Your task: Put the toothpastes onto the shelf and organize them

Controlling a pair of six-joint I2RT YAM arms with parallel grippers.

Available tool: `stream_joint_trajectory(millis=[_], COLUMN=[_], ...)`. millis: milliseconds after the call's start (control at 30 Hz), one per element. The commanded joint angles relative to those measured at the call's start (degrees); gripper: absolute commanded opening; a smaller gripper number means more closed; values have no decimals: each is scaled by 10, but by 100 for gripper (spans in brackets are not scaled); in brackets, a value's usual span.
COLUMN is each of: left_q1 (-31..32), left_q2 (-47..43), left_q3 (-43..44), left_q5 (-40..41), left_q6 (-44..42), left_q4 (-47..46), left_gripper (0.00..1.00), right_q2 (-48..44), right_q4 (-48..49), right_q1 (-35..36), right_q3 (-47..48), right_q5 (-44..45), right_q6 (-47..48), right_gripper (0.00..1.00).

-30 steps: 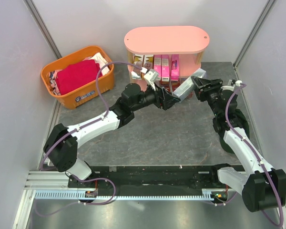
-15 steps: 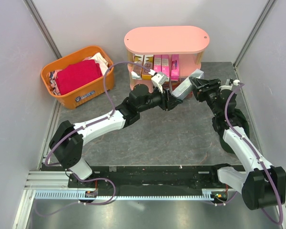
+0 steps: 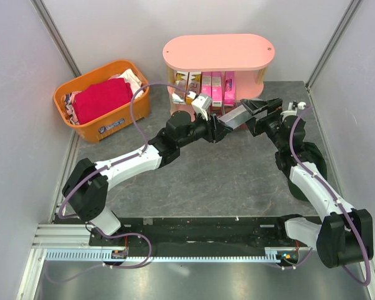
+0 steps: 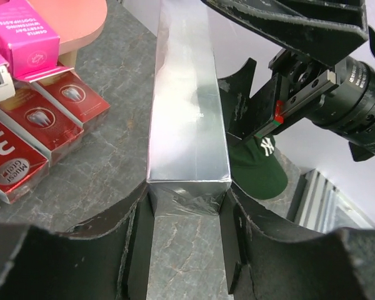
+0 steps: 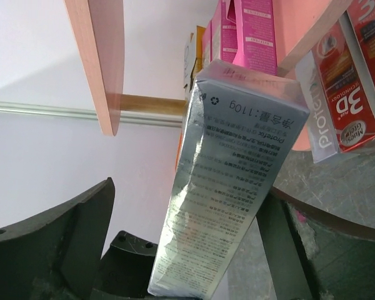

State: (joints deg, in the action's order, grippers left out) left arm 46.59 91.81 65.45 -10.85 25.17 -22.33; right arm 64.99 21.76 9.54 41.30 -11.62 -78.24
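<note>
A silver-grey toothpaste carton (image 3: 237, 115) hangs above the table in front of the pink shelf (image 3: 219, 51). My left gripper (image 3: 220, 128) is shut on its near end. In the left wrist view both pads press the sides of the carton (image 4: 187, 125) at the gripper (image 4: 186, 212). My right gripper (image 3: 255, 112) stands open around the other end. In the right wrist view the carton (image 5: 237, 187) leans near one finger of that gripper (image 5: 190, 209), with a wide gap to the other. Pink, gold and red toothpastes (image 3: 209, 87) stand on the shelf's lower tiers.
An orange basket (image 3: 122, 125) with a red cloth (image 3: 100, 99) sits at the back left. Red cartons (image 4: 31, 137) lie on the shelf's bottom tier, close left of the held carton. A dark green cap (image 4: 256, 169) lies on the table under the right arm.
The left gripper came in from the left and closed on the silver carton. The right gripper, which held the carton, has opened. The carton now lies flatter.
</note>
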Motion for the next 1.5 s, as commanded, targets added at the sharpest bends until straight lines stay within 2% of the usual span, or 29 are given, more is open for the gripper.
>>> stream_joint_trajectory(millis=[0, 233, 333, 500, 800, 1133, 1233, 1333, 1467], left_q1=[-25, -59, -59, -69, -123, -145, -153, -169, -196], left_q2=[-36, -40, -31, -39, -133, -241, -270, -284, -291], left_q3=[-33, -61, -59, -83, -174, -268, -291, -299, -328], left_q5=[-16, -100, -139, -124, -119, -164, -165, -181, -183], left_q6=[49, 76, 81, 105, 168, 218, 222, 227, 256], left_q4=[-62, -120, -153, -180, -226, -160, -104, -49, -30], left_gripper=[2, 2, 2, 2, 2, 2, 2, 2, 2], right_q2=[-10, -16, -10, -9, -46, -72, -75, -76, -74], right_q4=[23, 8, 12, 7, -36, -66, -70, -68, -66], right_q1=[3, 3, 2, 3, 3, 3, 3, 3, 3], right_q3=[39, 44, 45, 48, 61, 77, 79, 77, 74], right_q5=[-9, 16, 12, 1, 21, 50, 58, 61, 63], right_q6=[24, 44, 45, 49, 98, 150, 159, 160, 163], right_gripper=[98, 98, 93, 93, 94, 96, 97, 97, 97])
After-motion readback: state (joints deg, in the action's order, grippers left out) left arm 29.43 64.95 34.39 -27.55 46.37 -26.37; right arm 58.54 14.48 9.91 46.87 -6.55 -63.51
